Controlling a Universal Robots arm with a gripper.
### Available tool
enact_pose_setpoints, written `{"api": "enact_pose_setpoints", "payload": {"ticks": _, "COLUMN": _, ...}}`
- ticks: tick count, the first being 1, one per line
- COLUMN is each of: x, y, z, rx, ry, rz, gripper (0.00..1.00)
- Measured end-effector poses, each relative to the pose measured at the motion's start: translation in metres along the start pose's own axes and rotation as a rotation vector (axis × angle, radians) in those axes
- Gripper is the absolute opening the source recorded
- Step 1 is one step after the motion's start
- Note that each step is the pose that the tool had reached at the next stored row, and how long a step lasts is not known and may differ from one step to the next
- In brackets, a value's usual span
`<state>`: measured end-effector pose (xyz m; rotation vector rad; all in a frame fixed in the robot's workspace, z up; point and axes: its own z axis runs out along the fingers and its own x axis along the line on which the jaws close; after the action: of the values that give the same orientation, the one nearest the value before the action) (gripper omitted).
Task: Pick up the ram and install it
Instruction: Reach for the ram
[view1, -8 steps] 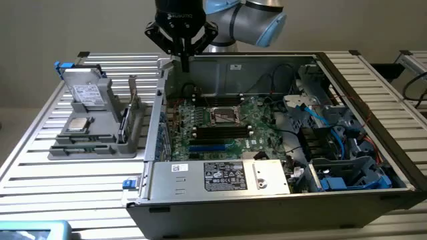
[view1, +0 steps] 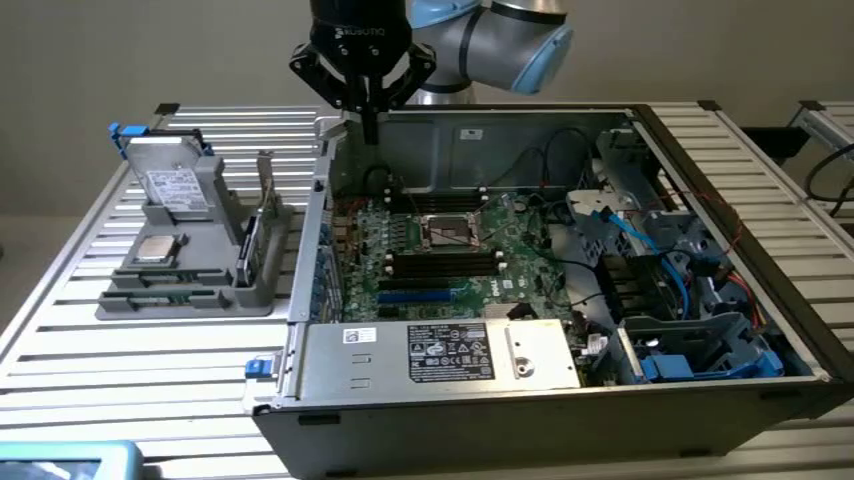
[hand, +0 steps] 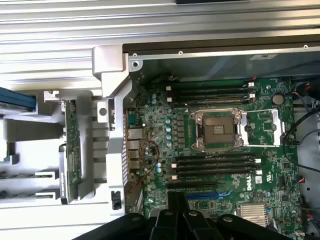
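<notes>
The ram (view1: 246, 250) stands on edge in a slot of the grey holder (view1: 174, 290), left of the computer case in the exterior view. In the wrist view the ram (hand: 61, 172) shows as a thin dark strip beside a taller green card (hand: 73, 150). My gripper (view1: 367, 122) hangs over the case's far left corner, well above the motherboard (view1: 441, 255) and away from the ram. Its fingers meet at a point, shut with nothing between them. The gripper (hand: 176, 202) sits above the black memory slots (hand: 215, 167), which lie bare beside the processor socket (hand: 218, 131).
The open case (view1: 400, 355) lies on a slatted metal table (view1: 160, 390). Cables and blue drive brackets (view1: 667, 270) crowd the side of the case on the exterior view's right. The holder also carries a drive (view1: 171, 185) and a processor chip (view1: 156, 248).
</notes>
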<state>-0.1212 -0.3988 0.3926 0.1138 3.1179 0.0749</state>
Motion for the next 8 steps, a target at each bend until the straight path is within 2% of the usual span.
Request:
{"api": "enact_pose_setpoints", "payload": {"ticks": 5, "x": 0.0004, "y": -0.0002, "z": 0.0, "rx": 0.0, "ry": -0.0003, "rz": 0.0, "gripper": 0.11}}
{"api": "enact_pose_setpoints", "payload": {"ticks": 8, "x": 0.0033, "y": -0.0033, "z": 0.0001, "rx": -0.0001, "ry": -0.0004, "rz": 0.0, "gripper": 0.11}}
